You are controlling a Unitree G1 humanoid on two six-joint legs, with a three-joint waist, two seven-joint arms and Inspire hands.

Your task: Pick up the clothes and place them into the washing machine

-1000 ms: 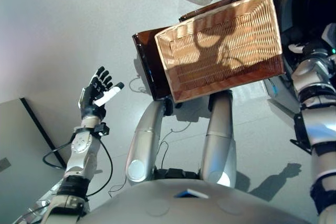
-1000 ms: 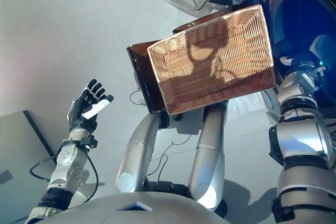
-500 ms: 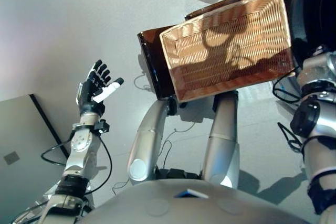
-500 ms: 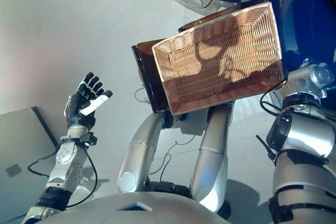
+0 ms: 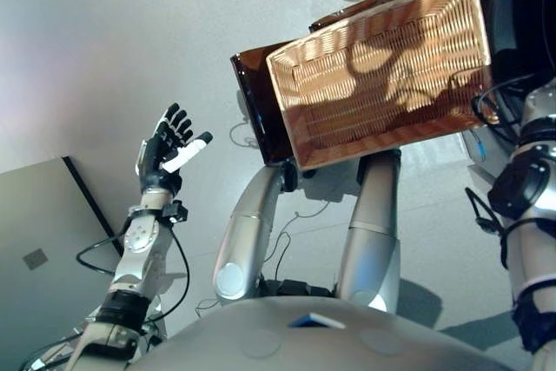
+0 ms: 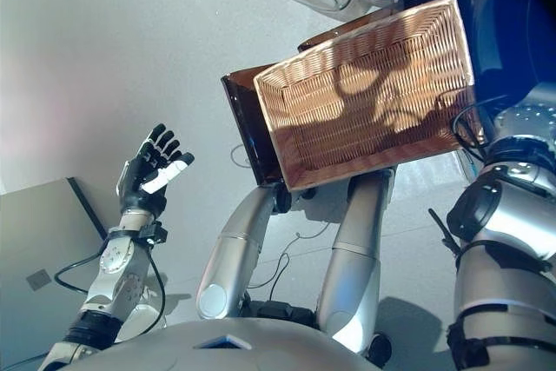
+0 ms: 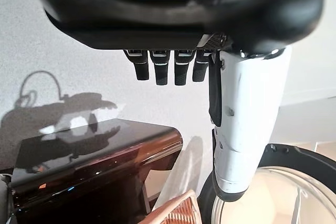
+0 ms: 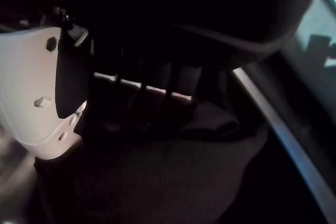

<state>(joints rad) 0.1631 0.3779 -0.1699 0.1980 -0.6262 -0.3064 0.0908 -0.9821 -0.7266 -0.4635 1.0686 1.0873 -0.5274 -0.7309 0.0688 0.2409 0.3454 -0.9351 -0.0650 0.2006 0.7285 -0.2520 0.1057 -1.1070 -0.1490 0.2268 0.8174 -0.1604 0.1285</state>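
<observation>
Left robot hand (image 5: 165, 152) spread, idle at lower left; right robot hand (image 8: 37, 93) inside the drum, its fingers' state unclear, above dark clothes (image 8: 157, 182): soft, limp, best gathered at a fold.

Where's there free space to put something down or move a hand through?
The wicker basket is empty inside. Bare floor lies around the open left hand. It is crowded at the washing machine drum, where the right arm enters.
</observation>
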